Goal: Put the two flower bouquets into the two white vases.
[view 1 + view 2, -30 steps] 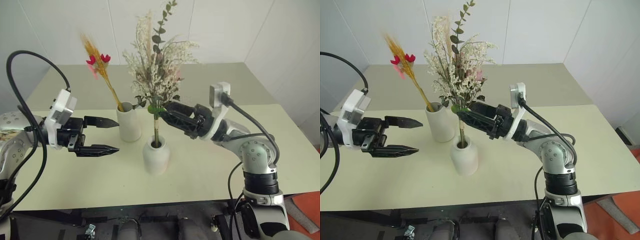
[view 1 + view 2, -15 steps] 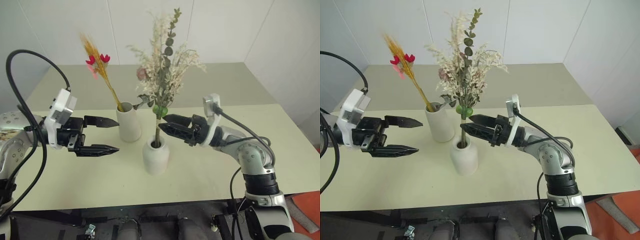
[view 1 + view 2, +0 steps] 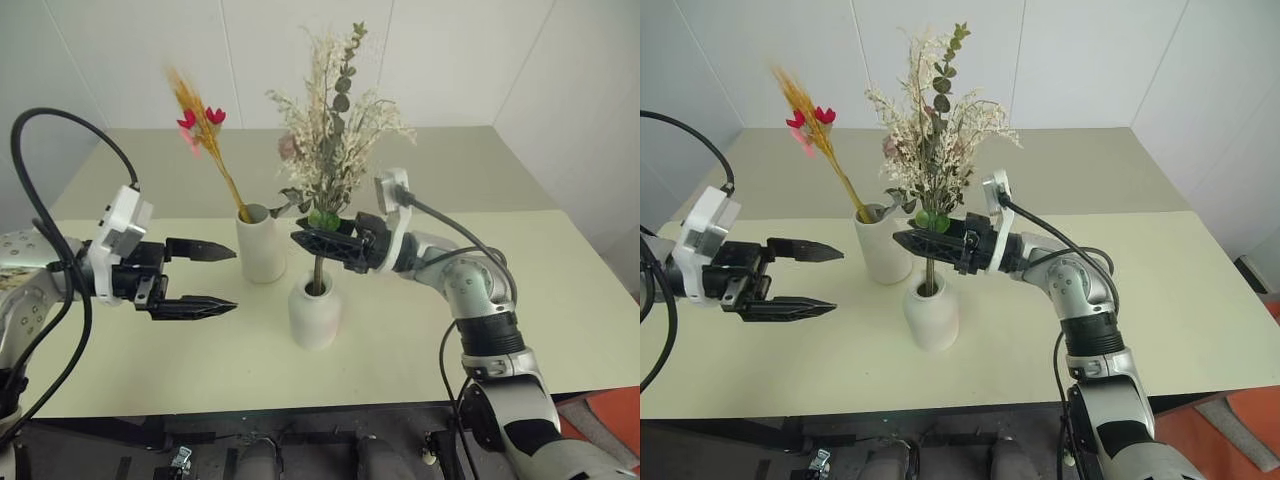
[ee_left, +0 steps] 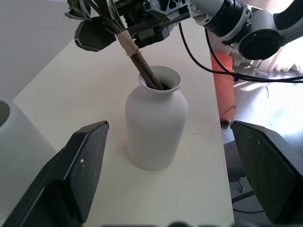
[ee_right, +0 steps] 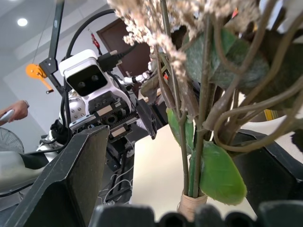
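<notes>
Wheat bunch point(image 3: 205, 125) in tall vase point(image 3: 260, 242) | full bouquet point(image 3: 335, 120) in squat vase point(image 3: 314, 310) | my right jaws point(image 3: 305, 240) spread around its stems, left jaws point(image 3: 222, 280) spread, empty | only drawing the right hand back left

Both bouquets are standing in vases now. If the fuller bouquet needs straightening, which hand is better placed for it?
The right hand. It is open around the fuller bouquet stems, just above the squat vase. The left hand is open too, but apart, beside the taller vase.
</notes>
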Available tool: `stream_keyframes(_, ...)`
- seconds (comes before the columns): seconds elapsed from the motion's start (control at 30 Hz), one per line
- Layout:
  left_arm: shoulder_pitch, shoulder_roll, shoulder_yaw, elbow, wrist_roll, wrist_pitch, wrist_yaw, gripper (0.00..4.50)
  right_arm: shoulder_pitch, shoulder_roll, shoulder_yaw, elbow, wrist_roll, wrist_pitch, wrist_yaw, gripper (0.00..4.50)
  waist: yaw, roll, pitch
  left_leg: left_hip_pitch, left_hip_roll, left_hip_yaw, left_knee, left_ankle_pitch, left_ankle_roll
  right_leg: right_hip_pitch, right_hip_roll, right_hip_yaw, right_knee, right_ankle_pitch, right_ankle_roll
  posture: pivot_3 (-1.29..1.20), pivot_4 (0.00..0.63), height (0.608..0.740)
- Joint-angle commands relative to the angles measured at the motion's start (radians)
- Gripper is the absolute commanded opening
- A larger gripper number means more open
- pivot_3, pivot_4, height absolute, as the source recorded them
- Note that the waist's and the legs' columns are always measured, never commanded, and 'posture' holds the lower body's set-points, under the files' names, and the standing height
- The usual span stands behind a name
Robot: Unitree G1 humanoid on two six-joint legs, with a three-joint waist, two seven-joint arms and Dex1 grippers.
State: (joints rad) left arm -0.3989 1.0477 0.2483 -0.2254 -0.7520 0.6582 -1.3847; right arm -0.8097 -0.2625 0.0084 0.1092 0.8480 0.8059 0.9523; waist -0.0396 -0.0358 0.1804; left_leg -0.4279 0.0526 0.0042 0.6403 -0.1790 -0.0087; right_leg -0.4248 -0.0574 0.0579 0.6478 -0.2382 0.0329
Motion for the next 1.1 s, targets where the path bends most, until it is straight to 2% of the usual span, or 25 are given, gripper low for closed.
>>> stream_keyframes(0.03,-0.004,0.012,0.032,-0.023,-0.021,-0.003,0.006,4.50,0.003,-0.017,-0.048,-0.093,0.038,-0.004,0.014,4.47,0.000,0.000,0.000,0.000,0.000,0.000,0.000,0.000,0.000,0.000,0.000,0.000,0.000,0.000,0.000,0.00,0.150,0.740)
stream_keyframes(0.43,-0.054,-0.006,-0.023,0.028,0.006,-0.031,-0.013,4.50,0.055,-0.039,-0.074,-0.235,0.089,0.025,-0.017,4.47,-0.002,0.000,0.000,0.000,0.000,0.000,0.000,0.000,0.000,0.000,0.000,0.000,0.000,0.000,0.000,0.00,0.150,0.740)
stream_keyframes(0.67,-0.057,-0.005,-0.033,0.036,0.009,-0.038,-0.019,4.50,0.117,-0.090,-0.057,-0.301,0.079,0.017,-0.017,4.47,-0.001,0.000,0.000,0.000,0.000,0.000,0.000,0.000,0.000,0.000,0.000,0.000,0.000,0.000,0.000,0.00,0.150,0.740)
stream_keyframes(1.1,-0.080,-0.018,-0.069,0.064,0.035,-0.059,-0.030,4.50,0.206,-0.200,0.002,-0.444,-0.036,-0.072,0.019,4.47,-0.002,0.000,0.000,0.000,0.000,0.000,0.000,0.000,0.000,0.000,0.000,0.000,0.000,-0.001,0.001,0.00,0.150,0.740)
